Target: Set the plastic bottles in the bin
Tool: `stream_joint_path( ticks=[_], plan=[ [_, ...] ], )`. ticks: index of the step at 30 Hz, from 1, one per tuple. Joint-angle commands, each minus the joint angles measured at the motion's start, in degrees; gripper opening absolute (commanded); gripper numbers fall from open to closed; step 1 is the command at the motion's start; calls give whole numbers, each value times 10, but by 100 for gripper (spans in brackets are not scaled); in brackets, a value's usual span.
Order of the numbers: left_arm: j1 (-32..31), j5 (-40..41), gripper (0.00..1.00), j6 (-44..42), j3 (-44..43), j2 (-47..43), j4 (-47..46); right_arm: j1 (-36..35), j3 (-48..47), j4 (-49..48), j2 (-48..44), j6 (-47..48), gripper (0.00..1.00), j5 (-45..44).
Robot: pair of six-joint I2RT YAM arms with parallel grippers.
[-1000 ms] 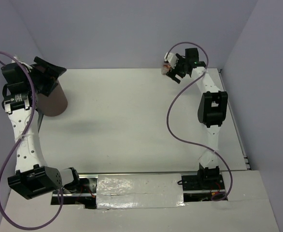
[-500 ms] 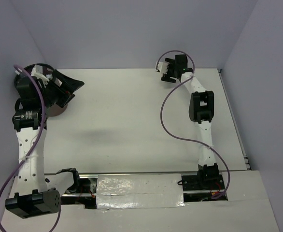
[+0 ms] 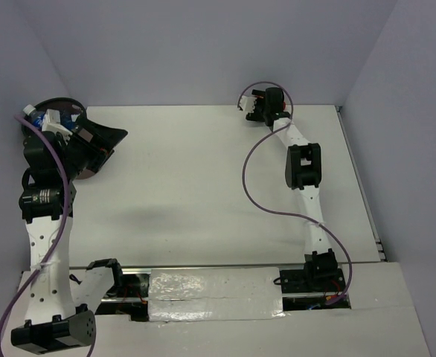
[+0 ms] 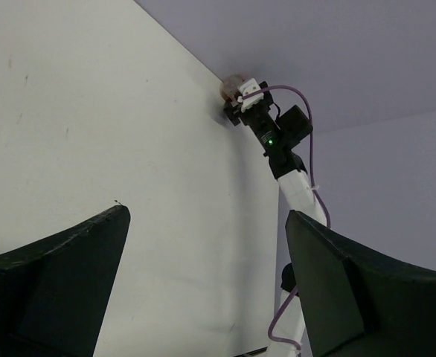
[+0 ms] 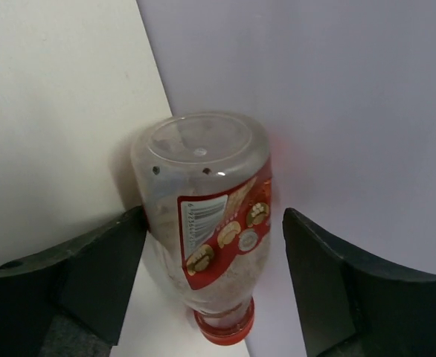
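Red-labelled bottle (image 5: 196, 171) against far wall | right claw (image 5: 210, 223) spread wide, straddling it | left claw (image 4: 207, 216) spread, empty, by bin (image 3: 58, 102)

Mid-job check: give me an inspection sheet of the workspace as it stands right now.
Surface: white table, a few faint specks.
Job's things: red-labelled bottle lying on its side against the far wall; bin far left, mostly hidden behind the left arm; small blue item at its rim, too small to identify.
Clutter: nothing seen.
Grippers: left gripper open, holding nothing; right gripper open, one finger on each side of the bottle.
Cables: purple cables looping along both arms.
Surroundings: pale walls around the table.
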State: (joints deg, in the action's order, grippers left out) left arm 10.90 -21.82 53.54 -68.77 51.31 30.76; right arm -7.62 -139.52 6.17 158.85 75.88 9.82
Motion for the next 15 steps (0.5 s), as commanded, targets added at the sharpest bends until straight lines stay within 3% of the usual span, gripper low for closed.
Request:
stream_joint_path(
  ticks=[1, 10, 11, 15],
  plan=[
    [-7, 9, 99, 24, 11, -15, -38, 6, -17, -15, 24, -24, 79, -7],
    [-39, 18, 100, 41, 29, -21, -52, 8, 54, 16, -36, -47, 52, 35],
    [-47, 20, 99, 42, 31, -21, -59, 10, 62, 17, -43, -56, 43, 42],
    [-75, 29, 99, 45, 37, -21, -76, 14, 115, 8, -90, -91, 26, 65]
  ],
)
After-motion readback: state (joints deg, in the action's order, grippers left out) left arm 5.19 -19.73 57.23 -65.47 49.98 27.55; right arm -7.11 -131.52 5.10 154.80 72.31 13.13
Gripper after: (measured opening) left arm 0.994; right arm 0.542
